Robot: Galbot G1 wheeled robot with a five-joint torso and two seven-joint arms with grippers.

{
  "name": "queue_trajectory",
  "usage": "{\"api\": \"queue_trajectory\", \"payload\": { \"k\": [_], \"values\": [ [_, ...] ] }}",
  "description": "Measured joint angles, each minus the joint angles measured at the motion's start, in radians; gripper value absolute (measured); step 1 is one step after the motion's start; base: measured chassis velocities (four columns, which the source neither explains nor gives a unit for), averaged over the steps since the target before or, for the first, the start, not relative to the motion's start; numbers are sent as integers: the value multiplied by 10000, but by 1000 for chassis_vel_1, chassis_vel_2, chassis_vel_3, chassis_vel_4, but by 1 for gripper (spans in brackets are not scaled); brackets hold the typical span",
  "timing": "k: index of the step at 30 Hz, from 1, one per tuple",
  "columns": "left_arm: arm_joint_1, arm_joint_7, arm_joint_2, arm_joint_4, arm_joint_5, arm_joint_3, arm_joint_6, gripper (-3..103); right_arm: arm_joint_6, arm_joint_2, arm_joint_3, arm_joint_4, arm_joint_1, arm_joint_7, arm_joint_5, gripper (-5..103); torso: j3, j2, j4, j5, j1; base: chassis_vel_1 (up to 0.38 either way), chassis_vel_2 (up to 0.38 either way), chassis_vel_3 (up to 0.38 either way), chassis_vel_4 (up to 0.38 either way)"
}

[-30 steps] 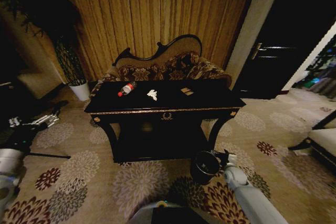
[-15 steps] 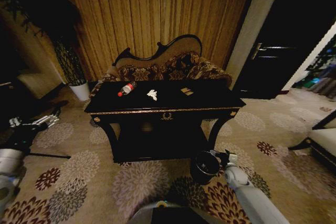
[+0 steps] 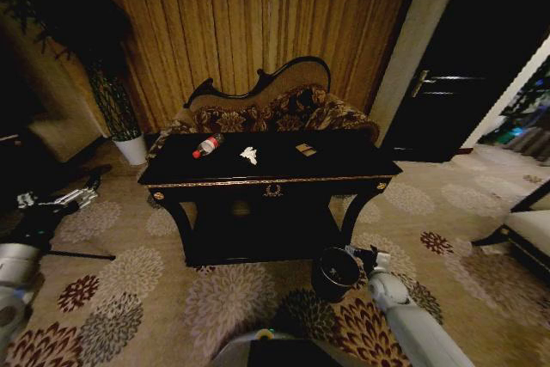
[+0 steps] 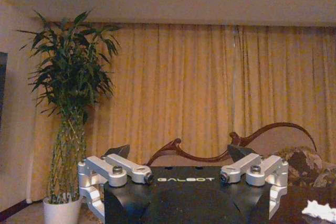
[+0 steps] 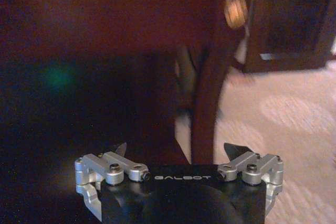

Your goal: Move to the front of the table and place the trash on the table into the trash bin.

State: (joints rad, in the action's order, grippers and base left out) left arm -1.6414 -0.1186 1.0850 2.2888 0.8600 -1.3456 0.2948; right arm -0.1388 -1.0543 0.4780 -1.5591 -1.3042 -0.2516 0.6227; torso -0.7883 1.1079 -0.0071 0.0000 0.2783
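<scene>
The robot stood facing the table (image 3: pixel 266 180), square to its long front edge but well back from it, with patterned carpet between. I judged it to be in the approach step, with nothing yet picked up. The trash lay on the tabletop: a bottle (image 3: pixel 206 145) toward the left, crumpled paper (image 3: pixel 248 155) near the middle and a dark wrapper (image 3: pixel 306 149) to the right, each well apart from the others. The bin (image 3: pixel 334 273) sat on the floor by the table's front right leg.

The right gripper (image 5: pixel 176 153) hung low just beside the bin's right side, its fingers spread wide and holding nothing. The left gripper (image 4: pixel 177 153) was out to the robot's left, away from the table, also wide open and empty, looking toward the curtain and the plant (image 4: pixel 71 103).

To my eye the next move called for closing on the table until the top came within reach, then lifting an arm above the edge, since the right gripper sat below the tabletop level. The carpet ahead looked free. The bin stood close to the right arm and could be knocked. The sofa (image 3: pixel 275 109) stood right behind the table, so there was little room past the far edge.
</scene>
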Motion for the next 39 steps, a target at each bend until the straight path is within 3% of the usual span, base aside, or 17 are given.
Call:
{"api": "queue_trajectory", "payload": {
  "k": [11,15,20,30,39],
  "values": [
    [58,44,42,-121,17,204,-28,100,371,719,488,-3598,-860,-221,109,100,0,0,-2,1,0,0,0,0,0],
    [94,72,58,-179,-70,363,-85,100,175,957,449,-4803,-1018,-434,473,100,0,0,1,-2,0,0,0,0,0],
    [330,533,145,-51,-282,706,-35,100,-276,1592,663,-6421,-1225,-818,1218,100,0,0,-3,0,0,0,0,0,0],
    [411,589,90,-27,-317,810,93,100,-650,1984,822,-7552,-1075,-1137,1789,100,0,0,-1,-1,0,0,0,0,0],
    [455,581,13,-45,-370,873,289,100,-660,2260,795,-7235,-755,-1121,1942,100,0,0,-1,0,0,0,0,0,0]
  ]
}}
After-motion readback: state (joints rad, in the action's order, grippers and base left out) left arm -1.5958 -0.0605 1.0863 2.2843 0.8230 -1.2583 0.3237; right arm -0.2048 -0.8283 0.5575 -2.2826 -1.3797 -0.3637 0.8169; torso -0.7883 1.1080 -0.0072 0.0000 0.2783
